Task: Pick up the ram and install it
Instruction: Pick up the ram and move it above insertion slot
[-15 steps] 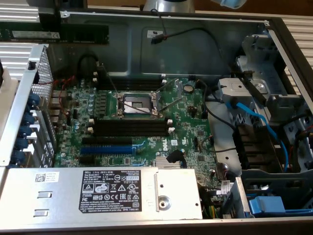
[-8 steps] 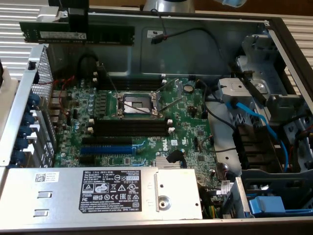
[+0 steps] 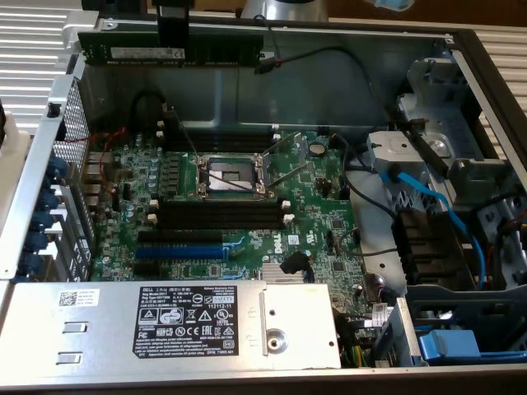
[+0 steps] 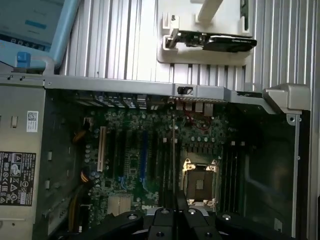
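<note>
While pincer [image 3: 171, 43] grips, ram [image 3: 222, 51] held horizontal

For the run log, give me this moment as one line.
jaws: shut on ram | ram: held level above open case | install: not yet done

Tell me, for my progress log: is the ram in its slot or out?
Out. The fingers hold the ram high above the motherboard, touching nothing else; the black memory slots look empty.
</note>
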